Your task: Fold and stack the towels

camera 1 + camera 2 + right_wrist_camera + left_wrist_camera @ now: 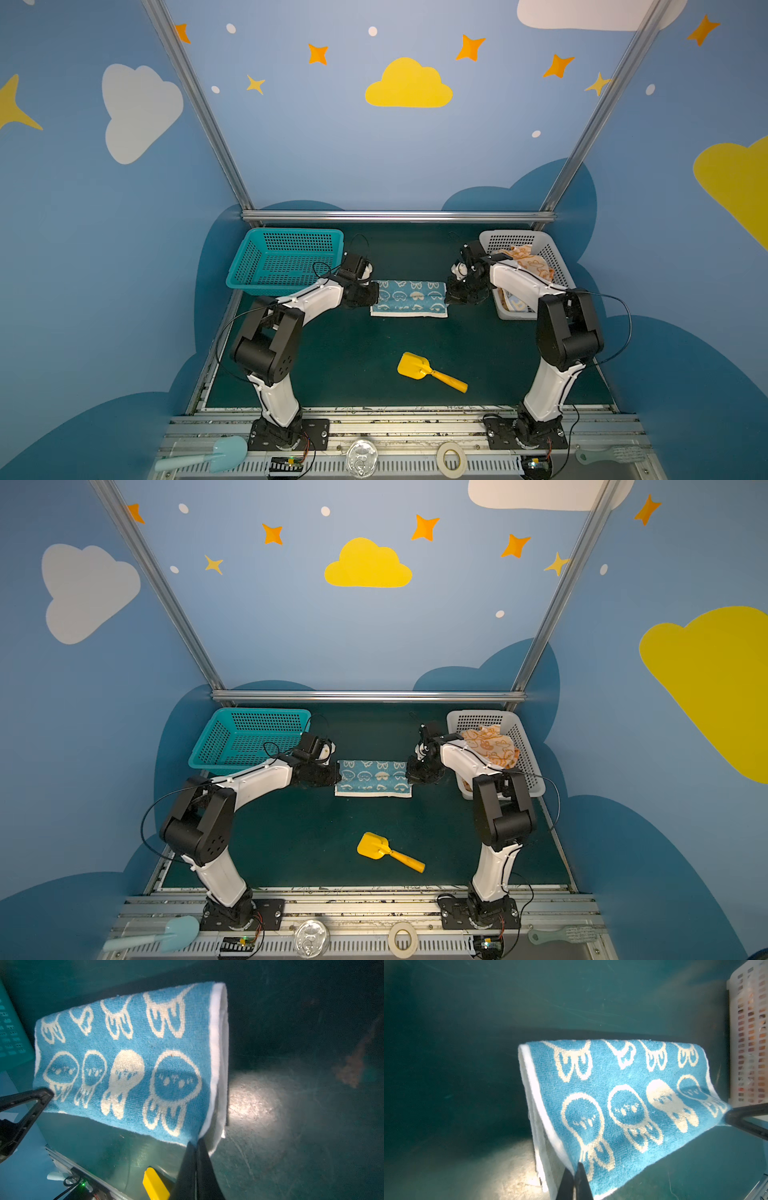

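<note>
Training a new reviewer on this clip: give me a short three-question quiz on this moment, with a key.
1. True or false: the left claw and the right claw are both shut on the blue-and-cream rabbit-print cloth towel.
2. Short answer: what loose item lies on the dark green table, on the robot's side of that towel?
3. Multiple choice: the crumpled orange-and-cream cloth towel sits A) in the left claw, B) in the white perforated plastic basket, C) flat on the table.
Key: 1 true; 2 the yellow plastic toy shovel; 3 B.
</note>
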Action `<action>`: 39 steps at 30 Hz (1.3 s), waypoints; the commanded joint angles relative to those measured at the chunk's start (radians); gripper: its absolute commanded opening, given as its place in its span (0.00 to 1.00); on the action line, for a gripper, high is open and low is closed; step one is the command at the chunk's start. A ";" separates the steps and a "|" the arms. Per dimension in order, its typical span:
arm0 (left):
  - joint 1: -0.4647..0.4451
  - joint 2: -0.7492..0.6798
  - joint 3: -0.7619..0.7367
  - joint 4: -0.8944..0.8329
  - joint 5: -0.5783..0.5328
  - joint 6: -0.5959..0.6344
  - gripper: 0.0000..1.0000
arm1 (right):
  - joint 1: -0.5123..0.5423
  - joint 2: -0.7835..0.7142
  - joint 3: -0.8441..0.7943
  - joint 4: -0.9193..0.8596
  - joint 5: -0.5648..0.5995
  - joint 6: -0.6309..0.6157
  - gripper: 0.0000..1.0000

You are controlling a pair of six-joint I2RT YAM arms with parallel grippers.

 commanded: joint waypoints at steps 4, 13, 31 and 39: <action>-0.011 0.014 -0.038 0.030 0.020 -0.015 0.03 | -0.003 -0.015 -0.040 0.009 0.011 -0.011 0.00; -0.032 0.044 -0.058 0.060 0.035 -0.023 0.08 | -0.002 0.024 -0.054 0.028 0.021 -0.007 0.00; -0.037 -0.120 -0.002 -0.050 0.012 -0.034 1.00 | 0.015 -0.135 -0.019 -0.018 0.007 0.057 0.80; -0.043 -0.056 -0.003 0.155 0.206 -0.193 1.00 | 0.026 -0.062 -0.034 0.151 -0.126 0.204 0.83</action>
